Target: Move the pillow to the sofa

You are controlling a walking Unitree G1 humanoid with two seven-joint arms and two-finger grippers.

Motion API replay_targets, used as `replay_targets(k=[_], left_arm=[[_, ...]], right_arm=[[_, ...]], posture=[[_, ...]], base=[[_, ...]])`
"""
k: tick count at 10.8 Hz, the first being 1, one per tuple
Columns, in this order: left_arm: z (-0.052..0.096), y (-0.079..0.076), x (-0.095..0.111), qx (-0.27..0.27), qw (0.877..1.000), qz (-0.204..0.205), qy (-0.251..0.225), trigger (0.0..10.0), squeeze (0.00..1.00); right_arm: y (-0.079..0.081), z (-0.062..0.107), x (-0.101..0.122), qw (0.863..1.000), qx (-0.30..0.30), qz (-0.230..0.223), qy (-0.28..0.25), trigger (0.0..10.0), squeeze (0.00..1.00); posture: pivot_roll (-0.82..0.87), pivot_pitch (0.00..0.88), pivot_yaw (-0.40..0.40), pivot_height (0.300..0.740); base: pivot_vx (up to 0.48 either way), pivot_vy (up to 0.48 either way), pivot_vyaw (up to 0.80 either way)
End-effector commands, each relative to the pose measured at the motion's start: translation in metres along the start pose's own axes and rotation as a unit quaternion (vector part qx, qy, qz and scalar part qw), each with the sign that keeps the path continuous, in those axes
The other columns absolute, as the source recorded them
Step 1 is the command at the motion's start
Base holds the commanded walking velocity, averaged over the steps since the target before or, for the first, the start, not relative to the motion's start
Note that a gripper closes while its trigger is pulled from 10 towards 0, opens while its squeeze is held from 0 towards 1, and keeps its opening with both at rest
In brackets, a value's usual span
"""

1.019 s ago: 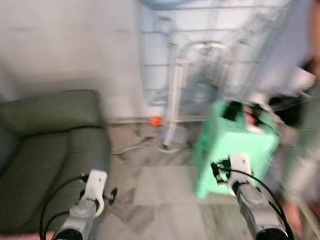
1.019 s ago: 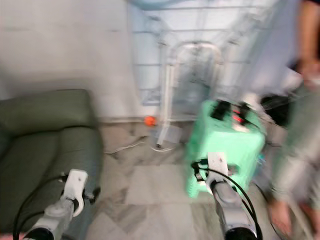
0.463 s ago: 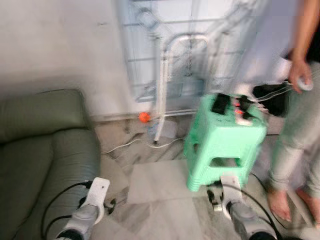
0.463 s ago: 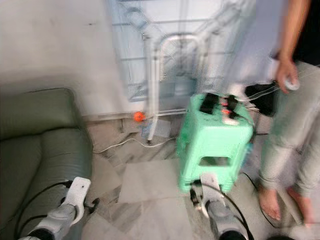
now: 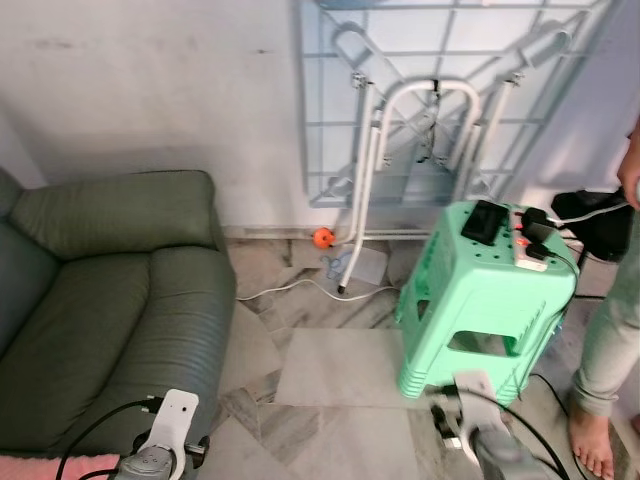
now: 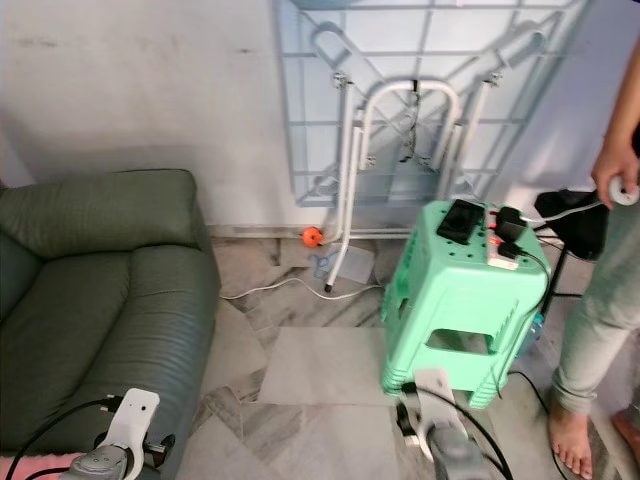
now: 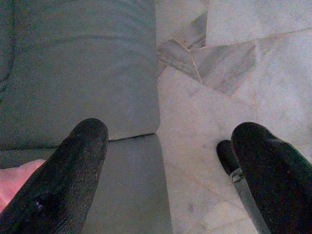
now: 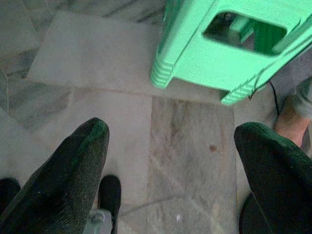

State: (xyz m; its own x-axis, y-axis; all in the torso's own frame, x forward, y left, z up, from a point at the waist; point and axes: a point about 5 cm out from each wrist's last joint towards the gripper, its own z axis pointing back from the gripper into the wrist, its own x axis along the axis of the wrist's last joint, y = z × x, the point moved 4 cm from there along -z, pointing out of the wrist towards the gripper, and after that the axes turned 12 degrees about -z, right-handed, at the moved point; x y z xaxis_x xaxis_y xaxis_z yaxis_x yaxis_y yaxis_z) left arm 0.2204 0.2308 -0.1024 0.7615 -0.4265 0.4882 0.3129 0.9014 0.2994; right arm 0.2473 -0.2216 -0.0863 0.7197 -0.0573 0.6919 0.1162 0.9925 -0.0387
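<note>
Pillow (image 7: 12,183) is glimpsed as a pink corner, cut off, on the sofa (image 5: 110,300). Left gripper (image 7: 170,170) is spread wide over the sofa's edge; right gripper (image 8: 170,165) is spread wide before the green stool (image 8: 229,39).

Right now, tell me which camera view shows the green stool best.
The left eye view: the whole green stool stands on the floor, devices on top. The right eye view shows it about as well. The right wrist view catches its lower part beyond the open right gripper.

Silver arms, white wrist housings, looping black cables, matte black fingers (image 7: 73,170).
</note>
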Motion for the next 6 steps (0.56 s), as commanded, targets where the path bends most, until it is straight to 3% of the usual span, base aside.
replay_targets(k=[1, 4, 6], left_arm=[[0.0, 0.0022, 0.0017, -0.001, 1.0, -0.002, -0.002, 10.0, 0.0], [-0.0001, 0.0005, 0.0012, -0.007, 1.0, -0.001, -0.001, 10.0, 0.0], [0.0001, -0.0012, -0.0014, -0.01, 1.0, 0.004, 0.003, 10.0, 0.0]], right_arm=[[-0.0022, 0.0004, -0.0021, 1.0, -0.005, -0.007, 0.003, 10.0, 0.0], [-0.0013, 0.0003, -0.0027, 1.0, -0.004, -0.004, 0.005, 10.0, 0.0], [-0.0012, 0.0004, -0.0046, 1.0, -0.006, -0.005, 0.01, 10.0, 0.0]], posture=[[-0.26, 0.0, 0.049, 0.74], [-0.27, 0.0, 0.054, 0.74], [-0.27, 0.0, 0.054, 0.74]], base=[[0.0, 0.0, 0.0], [0.0, 0.0, 0.0], [0.0, 0.0, -0.8]])
